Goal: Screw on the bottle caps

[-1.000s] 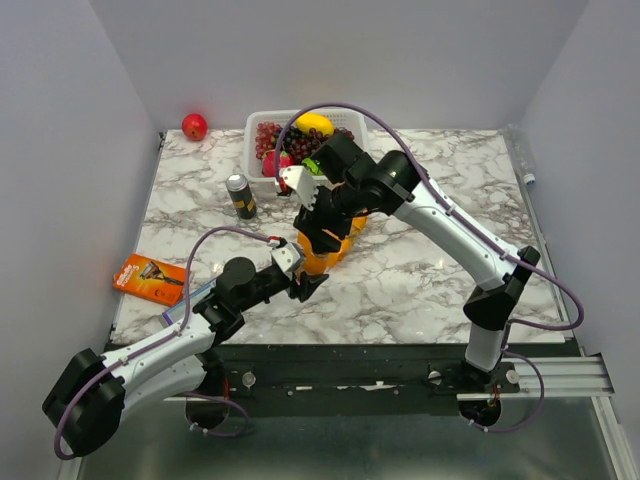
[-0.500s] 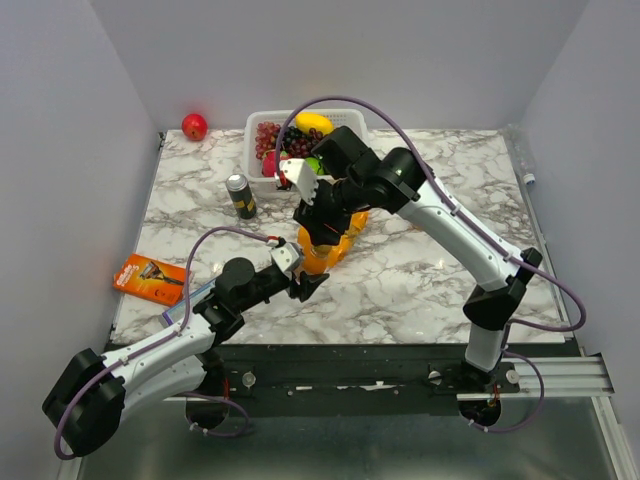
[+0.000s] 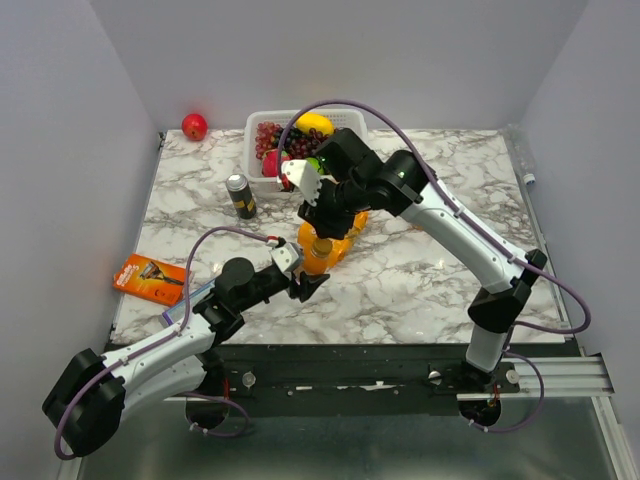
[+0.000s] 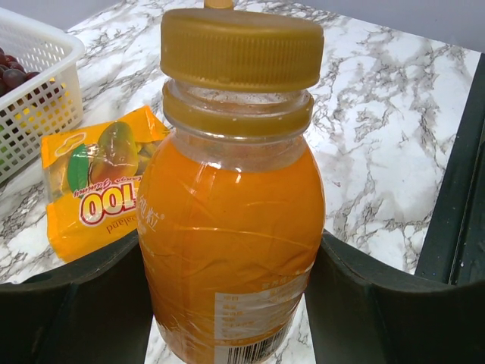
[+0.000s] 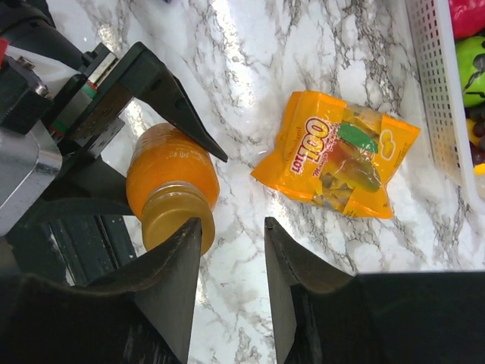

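Observation:
One orange juice bottle (image 3: 315, 258) is held upright above the table near its front edge, with a golden-orange cap (image 3: 321, 245) on its neck. My left gripper (image 3: 308, 281) is shut on the bottle's lower body (image 4: 231, 227), one finger on each side; the cap (image 4: 241, 49) sits level on top. My right gripper (image 3: 332, 212) is open and empty, above and just behind the bottle. In the right wrist view its open fingertips (image 5: 231, 227) hover beside the capped bottle (image 5: 170, 178). The other two bottles and the other caps are out of view.
An orange snack packet (image 3: 347, 226) lies just behind the bottle, seen also in the right wrist view (image 5: 337, 155). A white basket (image 3: 254, 150) of fruit stands at the back, a dark can (image 3: 239, 195) left of it, a red apple (image 3: 194, 126) in the corner, an orange box (image 3: 150, 277) at the left edge.
My right gripper has moved only slightly up and back from the bottle top, leaving the cap on the neck. The left gripper and bottle have not moved.

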